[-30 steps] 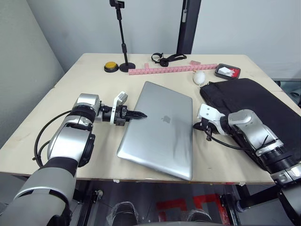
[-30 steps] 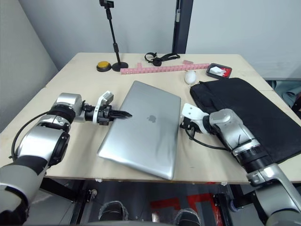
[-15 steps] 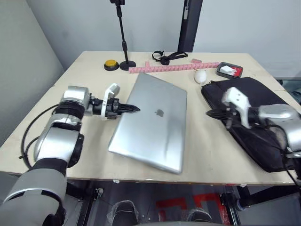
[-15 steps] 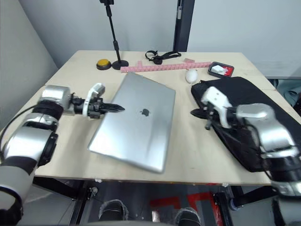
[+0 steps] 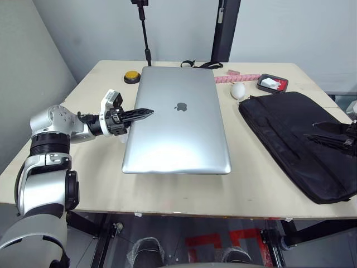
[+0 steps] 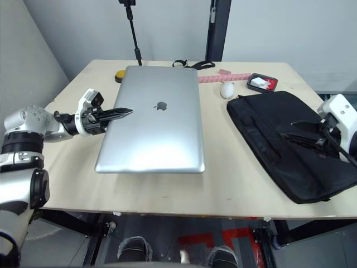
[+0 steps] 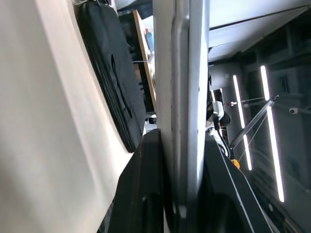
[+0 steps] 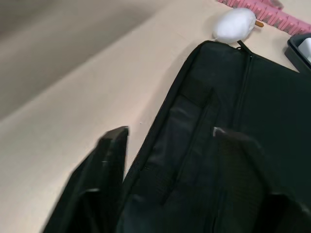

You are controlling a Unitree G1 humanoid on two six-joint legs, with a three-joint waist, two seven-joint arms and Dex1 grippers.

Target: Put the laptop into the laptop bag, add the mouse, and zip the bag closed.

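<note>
Silver laptop (image 5: 175,131) apparently lifted; black laptop bag (image 5: 295,142) flat.

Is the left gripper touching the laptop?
Touching. In the left wrist view the left gripper's black fingers press both faces of the laptop's edge.

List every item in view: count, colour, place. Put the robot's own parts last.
laptop: one, silver-grey, mid-table, its left edge clamped in the left gripper.
laptop bag: one, black, flat on the table's right side.
white egg-shaped item: one, by the bag's far corner.
pink strip: one, along the far edge behind the laptop.
black-rimmed tray: one, dark with white contents, far right.
yellow button: one, far left.
stand: one, black pole, far left behind the laptop.
black strap: one, far edge.
table: one, light wood.
left gripper: black fingers shut on the laptop's edge.
right gripper: black fingers open above the bag.
</note>
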